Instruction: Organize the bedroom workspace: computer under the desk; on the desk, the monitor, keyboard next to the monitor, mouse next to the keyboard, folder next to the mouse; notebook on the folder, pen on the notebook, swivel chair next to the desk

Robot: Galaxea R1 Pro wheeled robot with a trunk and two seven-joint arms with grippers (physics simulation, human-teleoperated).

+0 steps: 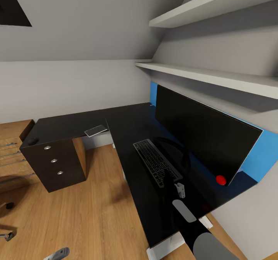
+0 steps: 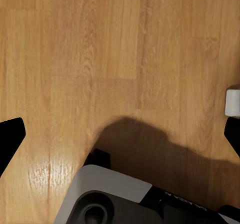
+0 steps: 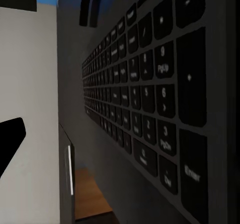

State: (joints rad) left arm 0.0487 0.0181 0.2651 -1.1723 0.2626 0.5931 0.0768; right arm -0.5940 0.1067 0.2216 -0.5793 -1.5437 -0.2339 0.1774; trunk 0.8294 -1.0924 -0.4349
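Note:
The black monitor (image 1: 204, 136) stands on the dark L-shaped desk (image 1: 127, 125), against the blue back panel. In front of it lies the black keyboard (image 1: 156, 161), which the right wrist view shows close up as rows of keys (image 3: 145, 99). My right gripper (image 1: 170, 178) is at the keyboard's near end, open, with one finger (image 3: 11, 140) beside the desk edge. A black mouse (image 1: 33, 140) sits on the drawer unit's top at the left. A flat grey notebook-like item (image 1: 95, 130) lies at the desk's inner edge. My left gripper (image 2: 120, 134) hangs open over the wood floor.
A small red object (image 1: 220, 179) sits at the monitor's near lower corner. Two wall shelves (image 1: 208, 76) overhang the desk. A drawer unit (image 1: 58, 163) stands under the desk's left wing. Chair castors (image 1: 7, 205) show at the left edge, on the wooden floor (image 1: 88, 210).

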